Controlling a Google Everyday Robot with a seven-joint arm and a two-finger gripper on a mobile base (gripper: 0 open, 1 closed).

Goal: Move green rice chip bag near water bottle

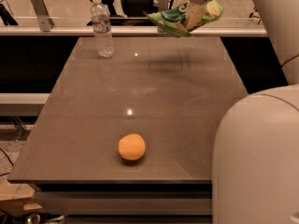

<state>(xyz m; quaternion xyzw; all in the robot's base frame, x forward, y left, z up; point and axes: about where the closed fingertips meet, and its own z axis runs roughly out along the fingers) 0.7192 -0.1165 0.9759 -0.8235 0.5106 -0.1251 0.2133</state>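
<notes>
The green rice chip bag [183,17] hangs in the air above the far right part of the table, held by my gripper [196,6], which is shut on its top. The bag's left end droops toward the table. The water bottle [102,27] stands upright at the far left corner of the table, well to the left of the bag. My white arm comes down from the top right edge of the view.
A round orange fruit [131,146] lies near the front middle of the brown table [154,92]. My white robot body [257,157] fills the lower right. A rail with metal posts [39,3] runs behind the table's far edge.
</notes>
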